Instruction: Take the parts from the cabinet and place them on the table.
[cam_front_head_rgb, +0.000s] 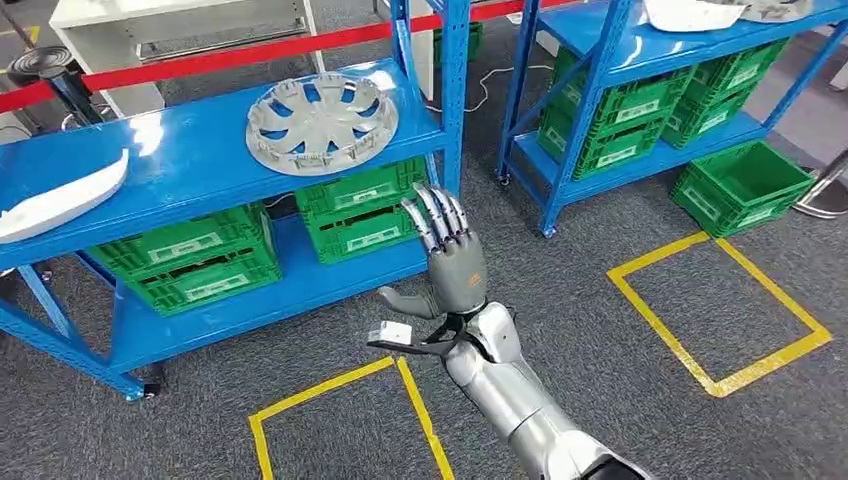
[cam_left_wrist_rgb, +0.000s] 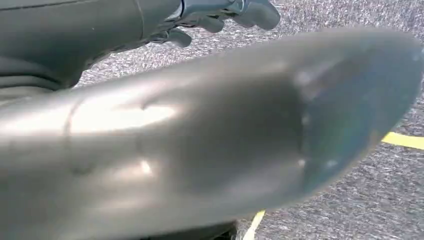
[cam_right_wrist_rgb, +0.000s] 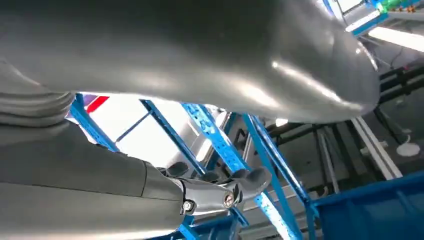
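A silver wheel cover (cam_front_head_rgb: 322, 122) lies flat on the upper shelf of the blue rack (cam_front_head_rgb: 190, 150). At that shelf's left end rests a white curved panel (cam_front_head_rgb: 58, 196). My right hand (cam_front_head_rgb: 447, 262) is raised in front of the rack, below and to the right of the wheel cover. Its fingers are spread and hold nothing, and their tips are near the rack's front right post. In the right wrist view the thumb (cam_right_wrist_rgb: 247, 182) stands against blue rack struts. My left hand (cam_left_wrist_rgb: 220, 15) hangs over the grey carpet with nothing in it.
Green crates (cam_front_head_rgb: 200, 258) fill the lower shelf. A second blue rack (cam_front_head_rgb: 640, 45) at the right carries more white parts (cam_front_head_rgb: 690, 12) and green crates. Yellow squares (cam_front_head_rgb: 718, 308) are taped on the carpet. A red barrier tape (cam_front_head_rgb: 250, 50) runs behind the racks.
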